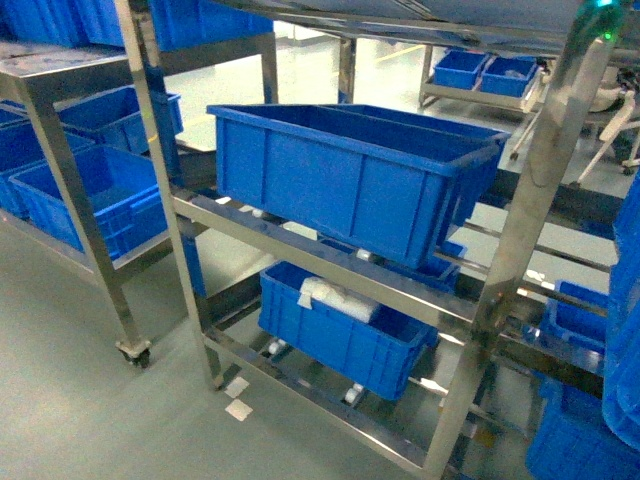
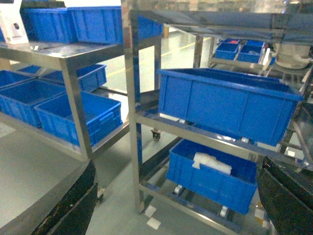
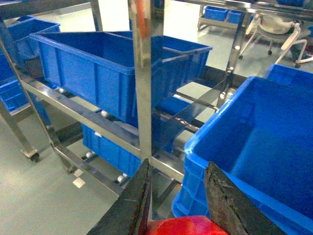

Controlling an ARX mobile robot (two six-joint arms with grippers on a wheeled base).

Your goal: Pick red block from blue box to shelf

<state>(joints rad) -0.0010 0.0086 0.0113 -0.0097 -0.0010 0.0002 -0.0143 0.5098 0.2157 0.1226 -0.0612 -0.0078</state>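
Note:
The red block (image 3: 188, 226) shows at the bottom of the right wrist view, and my right gripper (image 3: 178, 169) is shut on it. A large open blue box (image 3: 254, 142) lies just right of that gripper. The shelf's steel upright (image 3: 142, 73) rises straight ahead of it. My left gripper (image 2: 178, 164) is open with its dark fingers (image 2: 68, 205) far apart, and it faces the shelf (image 2: 131, 98) with nothing between them. The head view shows the shelf (image 1: 330, 262) but neither gripper and no block.
A big blue crate (image 1: 350, 175) sits on the shelf's middle rails. On the bottom rails is a smaller crate (image 1: 340, 340) holding a white bag (image 1: 338, 297). A second rack (image 1: 60, 80) with more blue crates stands to the left. Stacked blue crates (image 1: 625, 330) are at the right edge.

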